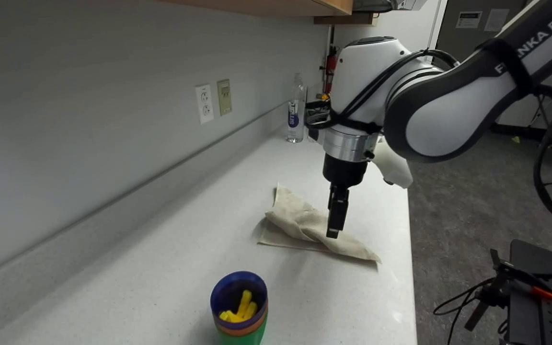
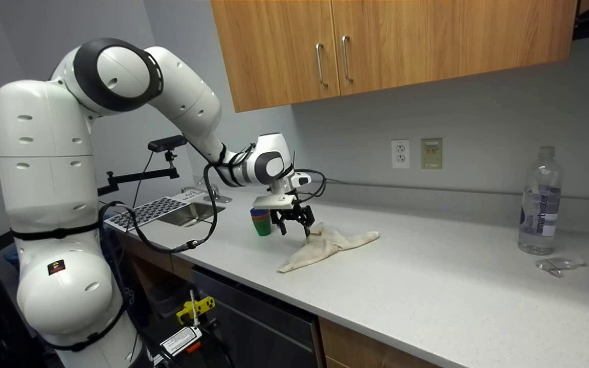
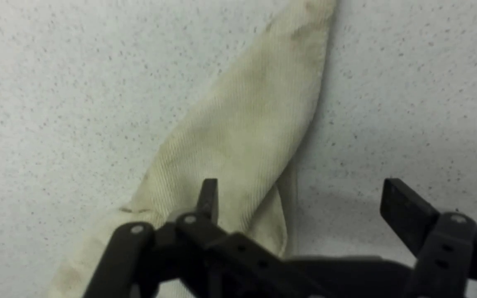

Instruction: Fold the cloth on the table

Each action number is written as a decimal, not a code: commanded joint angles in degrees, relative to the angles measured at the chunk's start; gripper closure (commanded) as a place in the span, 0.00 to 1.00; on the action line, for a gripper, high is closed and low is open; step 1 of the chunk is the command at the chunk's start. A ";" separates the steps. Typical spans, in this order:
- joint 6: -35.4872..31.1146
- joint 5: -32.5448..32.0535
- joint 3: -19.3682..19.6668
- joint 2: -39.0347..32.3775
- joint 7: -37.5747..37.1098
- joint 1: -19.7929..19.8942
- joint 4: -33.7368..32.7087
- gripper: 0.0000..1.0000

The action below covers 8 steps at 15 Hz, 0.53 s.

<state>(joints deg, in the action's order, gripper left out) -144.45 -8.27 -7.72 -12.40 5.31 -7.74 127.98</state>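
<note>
The beige cloth lies rumpled and partly folded over itself on the white table. In an exterior view, the cloth spreads in two arms with a raised bunch near the gripper. In the wrist view, the cloth shows faint brownish stains and a fold with a lower layer peeking out. My gripper is open and empty. Its left finger is over the cloth and its right finger over bare table. The gripper also shows in both exterior views, pointing down; its tips are above the cloth, not touching it.
Stacked blue, orange and green cups hold yellow pieces and stand near the cloth. A water bottle and a clear plastic piece are farther along the table. A sink is at the far end. Wooden cabinets hang above.
</note>
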 commanded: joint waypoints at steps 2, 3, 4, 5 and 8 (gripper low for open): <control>-0.54 3.81 0.90 8.67 -0.90 1.65 11.01 0.00; -1.69 4.30 1.41 9.19 -0.88 2.05 12.97 0.00; -2.04 5.45 1.74 9.68 -0.31 2.52 14.39 0.00; -2.96 6.45 2.15 9.89 0.13 2.96 15.93 0.00; -6.01 8.87 2.86 9.48 1.80 3.91 18.86 0.00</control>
<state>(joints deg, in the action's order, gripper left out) -146.86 -2.18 -5.20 -4.86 4.93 -4.90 142.61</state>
